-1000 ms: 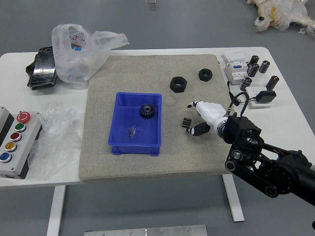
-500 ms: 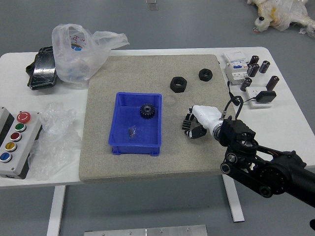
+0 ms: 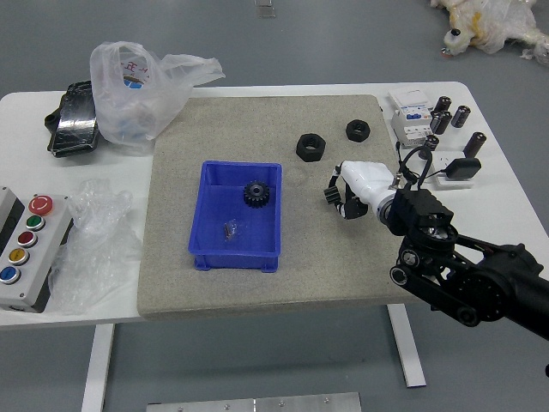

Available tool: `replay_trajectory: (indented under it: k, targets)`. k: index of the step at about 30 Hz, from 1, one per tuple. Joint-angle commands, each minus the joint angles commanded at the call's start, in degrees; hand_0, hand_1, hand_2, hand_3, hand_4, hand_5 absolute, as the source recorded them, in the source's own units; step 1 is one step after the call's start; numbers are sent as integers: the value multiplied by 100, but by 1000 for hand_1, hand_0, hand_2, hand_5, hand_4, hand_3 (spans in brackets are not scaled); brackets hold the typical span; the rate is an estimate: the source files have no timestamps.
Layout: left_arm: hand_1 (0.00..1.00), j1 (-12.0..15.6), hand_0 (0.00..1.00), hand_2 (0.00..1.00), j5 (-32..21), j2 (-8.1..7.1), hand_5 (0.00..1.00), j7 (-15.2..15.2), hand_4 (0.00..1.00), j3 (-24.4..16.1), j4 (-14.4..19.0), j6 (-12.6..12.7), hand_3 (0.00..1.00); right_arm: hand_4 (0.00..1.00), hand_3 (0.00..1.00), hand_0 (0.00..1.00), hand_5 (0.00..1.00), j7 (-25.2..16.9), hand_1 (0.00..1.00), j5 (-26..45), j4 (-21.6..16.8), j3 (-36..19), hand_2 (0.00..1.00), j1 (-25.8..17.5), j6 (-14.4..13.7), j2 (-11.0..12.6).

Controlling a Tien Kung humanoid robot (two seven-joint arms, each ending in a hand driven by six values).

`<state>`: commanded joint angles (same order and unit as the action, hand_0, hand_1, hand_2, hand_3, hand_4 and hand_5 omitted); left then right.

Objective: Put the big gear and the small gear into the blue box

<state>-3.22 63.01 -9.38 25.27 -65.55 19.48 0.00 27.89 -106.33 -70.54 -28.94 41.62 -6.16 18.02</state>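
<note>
gear (image 3: 332,196) clasped at the fingertips of the right hand (image 3: 336,194), to the right of the blue box (image 3: 236,260)

the right arm (image 3: 437,262) reaches in from the right, and its white-and-black hand is closed on the ribbed gear. the gear sits at the very front of the hand, on the side that faces the box, with its grooved side showing. a dark finger curls past its far side and another dark digit lies to the near side of it, while the white part of the hand is behind, to the right. whether the gear clears the grey-beige mat (image 3: 292,287) or touches it, i cannot tell.

hand and gear are both outside the box, a short way off its right wall, about level with the other gear (image 3: 256,194). that one is dark and toothed, lies inside the box toward its far right part with its round face up, and is well apart from the hand. near it in the box, closer to the robot, is a small clear piece (image 3: 231,229).

beyond the hand, on the mat, lie a black hex nut (image 3: 310,148) and, farther off to the right, a black ring-shaped piece (image 3: 358,130). on the white table (image 3: 493,215), to the right of the mat, are white devices (image 3: 413,120) and several black cylinders (image 3: 475,144). to the left are a plastic bag (image 3: 141,94), a dark package (image 3: 75,120), crumpled clear wrap (image 3: 94,249) and a button panel (image 3: 34,249).
</note>
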Motion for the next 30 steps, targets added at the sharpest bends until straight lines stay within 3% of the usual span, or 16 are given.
replay_trajectory:
  k: [7,12,13,16,18,19,30]
  targets:
    - [553,6,707,543,59,-7,448,32,726,-39,8,-15,726,434,506,380,2,-205,481,-98,-138,519,251,728,-266,-493]
    - [553,4,707,543,88,-16,448,53,726,-56,15,-23,726,434,506,380,2,-308,481,-53,-98,884,251,1023,-348,-776]
    - [553,3,707,543,96,-18,449,57,729,-63,16,-23,727,715,893,351,245,-317,423,-53,-91,934,232,1057,-352,-810]
    - [553,-1,707,543,124,-25,449,68,729,-79,19,-29,727,715,893,351,245,-330,423,-92,-82,1037,232,1119,-360,-897]
    - [553,-3,707,543,128,-25,449,71,729,-80,21,-30,727,715,893,351,245,-336,423,-120,-75,1064,232,1123,-362,-929]
    - [553,-3,707,543,133,-25,452,73,731,-82,21,-32,727,864,998,346,336,-340,372,-134,-72,1069,211,1120,-365,-936]
    - [553,-10,707,543,120,-21,455,62,731,-62,21,-27,726,928,998,340,384,-318,351,-370,-97,708,200,953,-429,-802]
